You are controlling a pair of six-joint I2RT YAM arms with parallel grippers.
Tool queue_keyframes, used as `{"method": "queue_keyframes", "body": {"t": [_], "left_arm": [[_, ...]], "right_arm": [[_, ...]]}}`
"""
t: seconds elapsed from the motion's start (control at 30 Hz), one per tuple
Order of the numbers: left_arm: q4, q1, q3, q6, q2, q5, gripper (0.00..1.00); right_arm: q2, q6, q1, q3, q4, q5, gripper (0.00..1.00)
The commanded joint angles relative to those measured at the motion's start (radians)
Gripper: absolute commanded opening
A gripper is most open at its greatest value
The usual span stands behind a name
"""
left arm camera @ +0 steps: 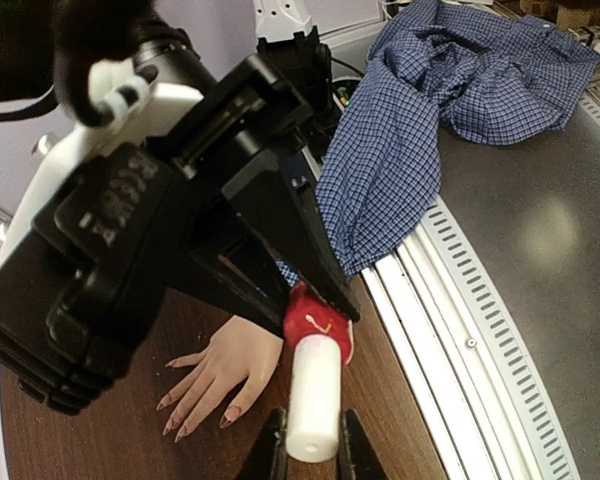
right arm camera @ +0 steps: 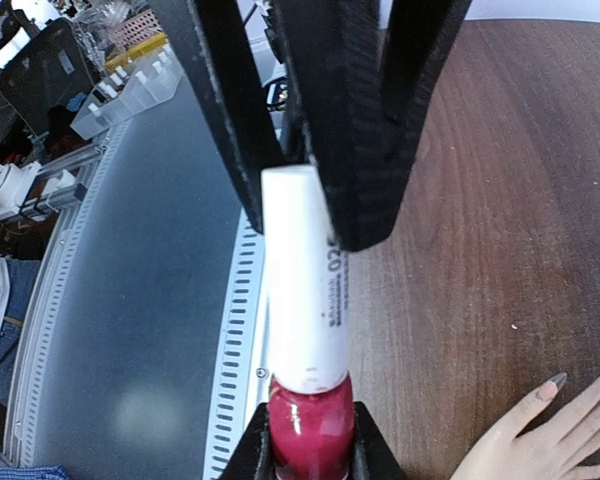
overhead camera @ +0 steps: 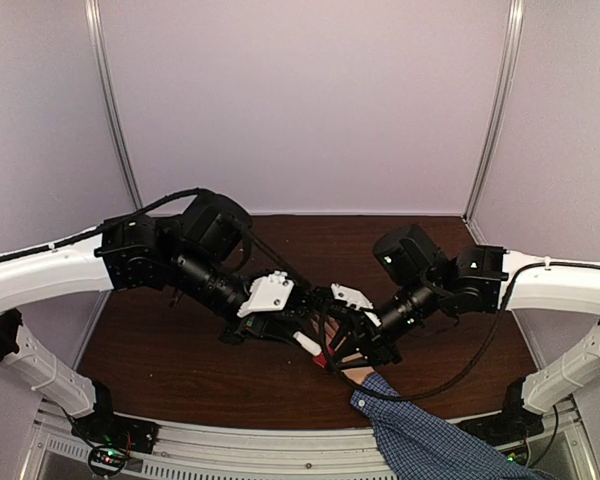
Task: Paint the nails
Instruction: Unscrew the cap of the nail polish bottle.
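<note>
At the near edge of the dark brown wooden table (right arm camera: 500,200) we see left gripper (left arm camera: 311,450) clamped on the tall white cap (right arm camera: 302,280), right gripper (right arm camera: 310,455) gripping the small red polish bottle (left arm camera: 318,325). Painted greyish nails (left arm camera: 227,420) on the light-skinned hand (left arm camera: 225,365) lie just beside.

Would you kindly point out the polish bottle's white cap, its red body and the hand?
White cap (left arm camera: 313,400), left wrist view, mid-side.
Red body (right arm camera: 310,425), right wrist view, glass front.
Hand (left arm camera: 237,353), left wrist view, its back.
</note>
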Motion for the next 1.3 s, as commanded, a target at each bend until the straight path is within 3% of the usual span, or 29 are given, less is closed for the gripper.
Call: {"method": "queue_keyframes", "body": {"t": [0.0, 0.6, 1.27], "left_arm": [[0.049, -0.006, 0.027, -0.076, 0.02, -0.054, 0.0], [0.105, 0.005, 0.09, -0.301, 0.112, -0.121, 0.0], [0.158, 0.102, 0.199, -0.747, 0.225, -0.106, 0.0]], "right_arm": [[-0.052, -0.006, 0.0, 0.034, 0.012, 0.172, 0.0], [-0.154, -0.075, 0.016, 0.01, 0.023, 0.476, 0.0], [-0.19, -0.134, 0.145, -0.03, 0.08, 1.006, 0.0]]}}
